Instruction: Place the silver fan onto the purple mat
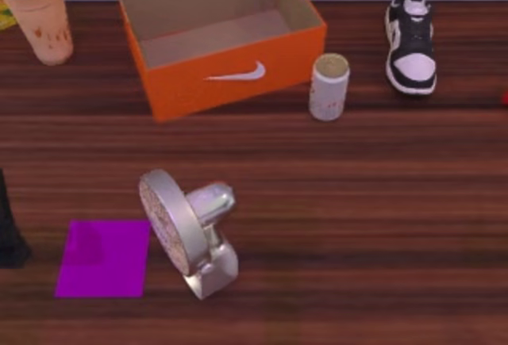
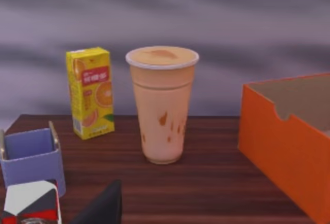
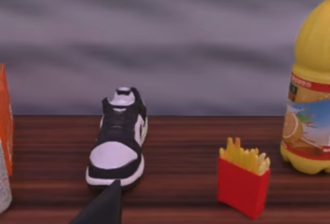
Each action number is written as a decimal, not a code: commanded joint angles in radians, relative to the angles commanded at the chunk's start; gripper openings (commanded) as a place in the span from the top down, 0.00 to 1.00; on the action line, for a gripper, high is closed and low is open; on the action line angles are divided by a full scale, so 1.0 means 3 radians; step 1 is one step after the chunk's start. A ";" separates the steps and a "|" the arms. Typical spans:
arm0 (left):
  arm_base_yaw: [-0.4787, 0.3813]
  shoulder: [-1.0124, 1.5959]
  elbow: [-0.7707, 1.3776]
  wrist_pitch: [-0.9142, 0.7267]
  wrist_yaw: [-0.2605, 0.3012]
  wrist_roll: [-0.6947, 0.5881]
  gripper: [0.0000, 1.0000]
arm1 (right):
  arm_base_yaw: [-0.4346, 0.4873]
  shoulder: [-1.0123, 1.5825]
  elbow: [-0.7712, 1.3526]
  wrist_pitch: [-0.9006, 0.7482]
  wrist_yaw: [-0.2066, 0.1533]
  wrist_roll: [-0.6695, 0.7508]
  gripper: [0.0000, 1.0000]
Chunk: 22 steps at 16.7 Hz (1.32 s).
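Observation:
The silver fan (image 1: 190, 230) stands on the dark wood table at front centre-left, with its round speckled head facing left and its blocky base toward the front. The purple mat (image 1: 99, 259) lies flat just left of it, its right edge under the rim of the fan's head. My left arm (image 1: 9, 238) is parked at the table's far left edge, well clear of the mat. Only one dark fingertip (image 2: 105, 203) shows in the left wrist view, with a blue holder and a red-and-white box just left of it. My right arm is outside the top view. Its fingertip (image 3: 105, 203) points toward a sneaker, holding nothing.
An open orange shoebox (image 1: 222, 40) sits at the back centre, with a white speckled cup (image 1: 329, 87) to its right and a black-and-white sneaker (image 1: 411, 40) beyond. An orange drink cup (image 1: 40, 12) and a juice carton (image 2: 90, 92) stand back left. Fries (image 3: 242, 180) and a yellow bottle (image 3: 309, 105) are far right.

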 joint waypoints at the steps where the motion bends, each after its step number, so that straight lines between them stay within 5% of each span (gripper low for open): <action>1: 0.0000 0.0000 0.0000 0.0000 0.0000 0.0000 0.00 | 0.0000 0.0000 0.0000 0.0000 0.0000 0.0000 0.00; 8: -0.0320 0.0745 0.0695 -0.0713 0.0009 -0.0548 0.00 | 0.0000 0.0000 0.0000 0.0000 0.0000 0.0000 0.00; 22: -0.1686 0.5056 0.4518 -0.3857 0.0014 -0.3298 0.00 | 0.0000 0.0000 0.0000 0.0000 0.0000 0.0000 0.00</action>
